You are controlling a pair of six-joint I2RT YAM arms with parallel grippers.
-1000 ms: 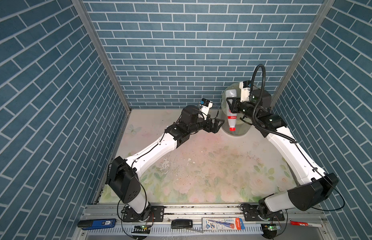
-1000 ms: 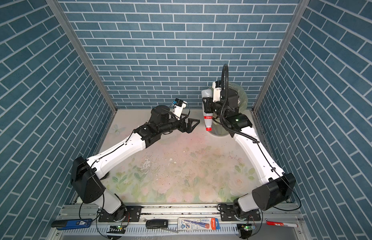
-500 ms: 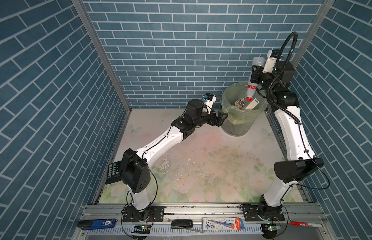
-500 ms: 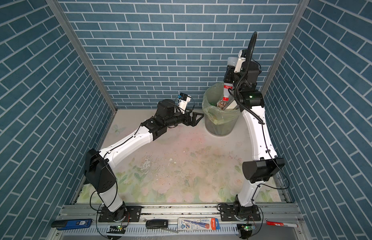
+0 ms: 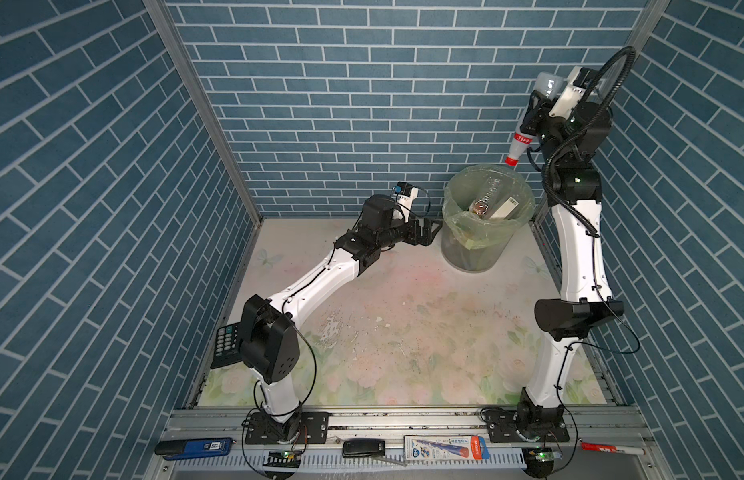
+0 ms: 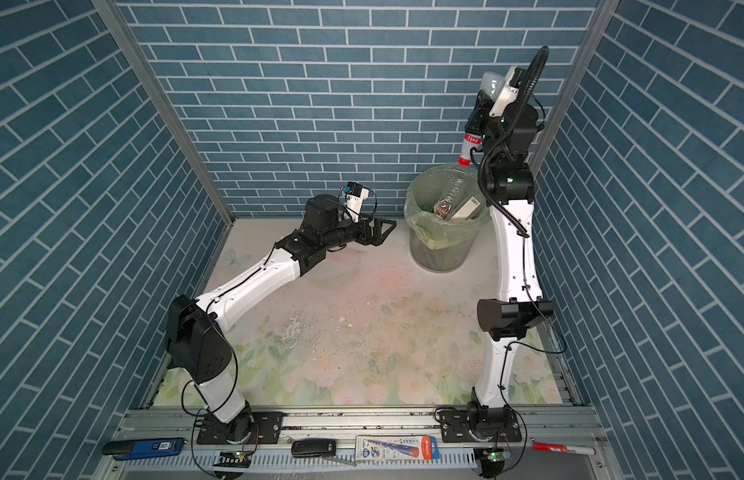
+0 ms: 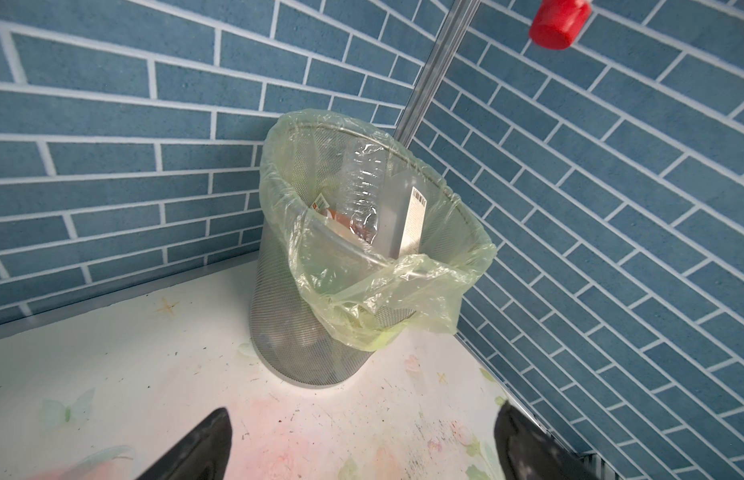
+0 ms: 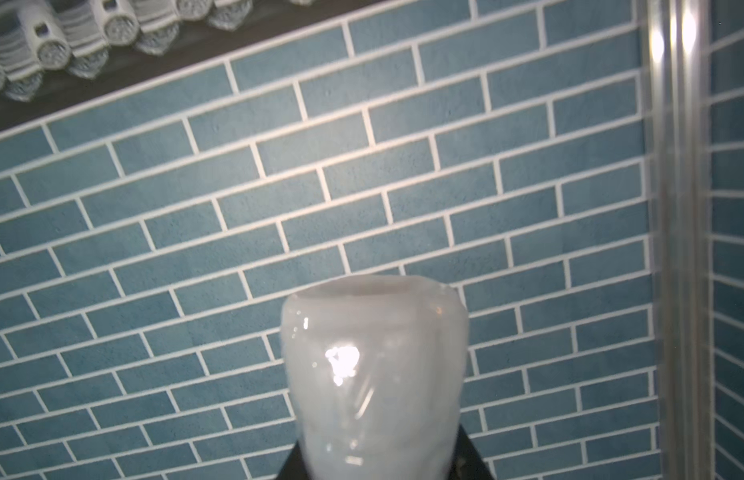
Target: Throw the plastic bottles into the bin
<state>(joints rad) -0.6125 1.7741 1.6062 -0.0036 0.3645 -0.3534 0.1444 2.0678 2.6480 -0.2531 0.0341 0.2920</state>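
One bottle (image 5: 522, 140): clear, red cap down, red label; over bin (image 5: 470, 255) rim, 1 o'clock.
R gripper (image 5: 535, 111): clamps it.
L gripper (image 5: 426, 230): jaws wide apart, empty, bin's 9 o'clock.

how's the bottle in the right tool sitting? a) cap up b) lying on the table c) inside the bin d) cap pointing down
d: the right tool grips the bottle mid-body with its red cap lowest, held higher than the bin.
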